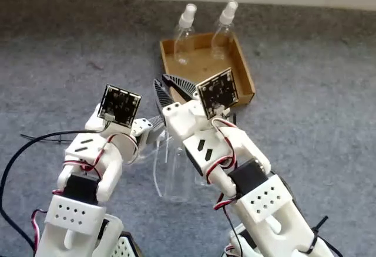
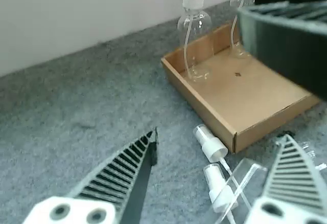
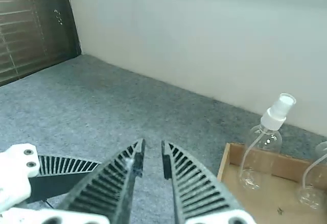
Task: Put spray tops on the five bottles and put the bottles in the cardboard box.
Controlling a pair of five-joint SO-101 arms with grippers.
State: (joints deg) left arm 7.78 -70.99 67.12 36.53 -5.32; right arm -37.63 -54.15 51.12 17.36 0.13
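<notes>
Progress: two capped bottles [image 1: 183, 34] stand in cardboard box [image 1: 247, 81].
Remaining: loose spray tops [image 2: 210, 143], uncapped bottles [image 1: 176, 178] outside it.
Left hand [image 2: 219, 137]: spread wide, empty.
Right hand [image 3: 152, 151]: barely parted, empty.

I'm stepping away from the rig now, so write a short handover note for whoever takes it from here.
Left pincer: wide open, empty, near two loose spray tops beside the cardboard box.
Right pincer: narrowly open, empty, by the box's near corner.
Done: two capped bottles stand in the box.
Left: cap the clear bottles lying on the carpet (count unclear) and box them.
</notes>
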